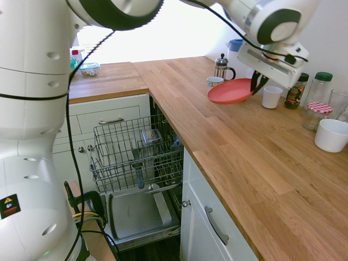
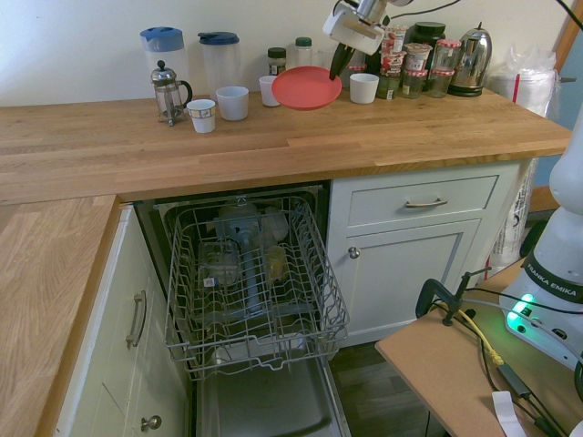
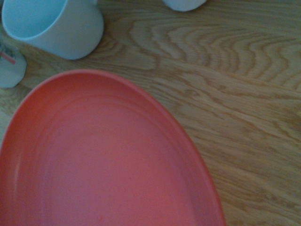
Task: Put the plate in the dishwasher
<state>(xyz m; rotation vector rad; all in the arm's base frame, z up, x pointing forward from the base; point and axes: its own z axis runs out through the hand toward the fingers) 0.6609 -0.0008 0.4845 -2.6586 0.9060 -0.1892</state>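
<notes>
Your fingers pinch the plate by its rim, lifting it off the counter so it clears the mugs; rack waits open.

White mugs, French press, jars

plate: round, coral-red, shallow raised rim; held at its edge, lifted clear of the wooden tabletop, roughly level with a slight tilt
plate in wrist view: fills the lower part, faint rings inside
dishwasher: under the tabletop, door down, grey wire rack pulled out
</notes>
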